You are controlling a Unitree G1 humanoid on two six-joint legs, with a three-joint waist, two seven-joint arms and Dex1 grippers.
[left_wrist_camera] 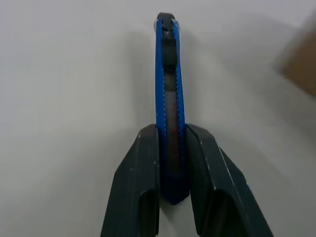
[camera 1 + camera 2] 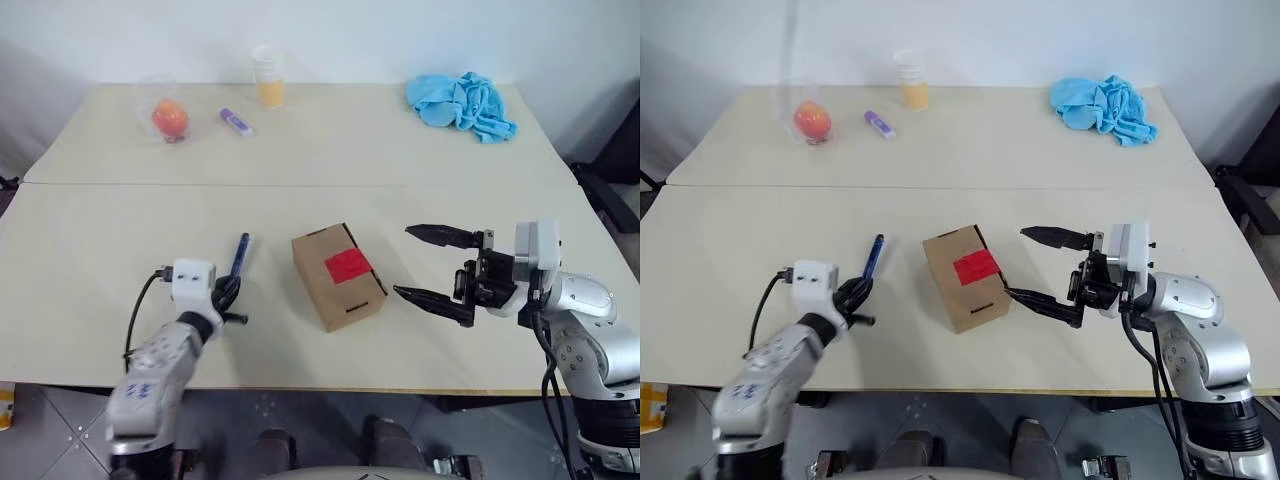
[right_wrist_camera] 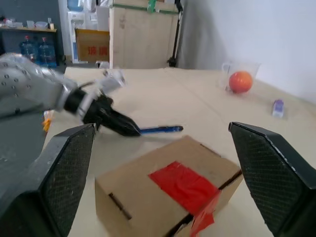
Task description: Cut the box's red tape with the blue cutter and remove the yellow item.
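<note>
The surface [image 2: 90, 250] lies bare around the box [image 2: 338, 277], which sits near its front edge. Right pincer [image 2: 432, 265], spread wide, stands just right of the box. Left pincer [image 2: 229, 292], left of the box, pinches the blue cutter [image 2: 239, 256].

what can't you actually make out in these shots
- Yellow item: hidden inside the closed box, every view.
- Blue cutter blade: left wrist view, hard to tell if extended.
- Red tape state: the right wrist view shows a loose-looking corner; cut or not is unclear.
</note>
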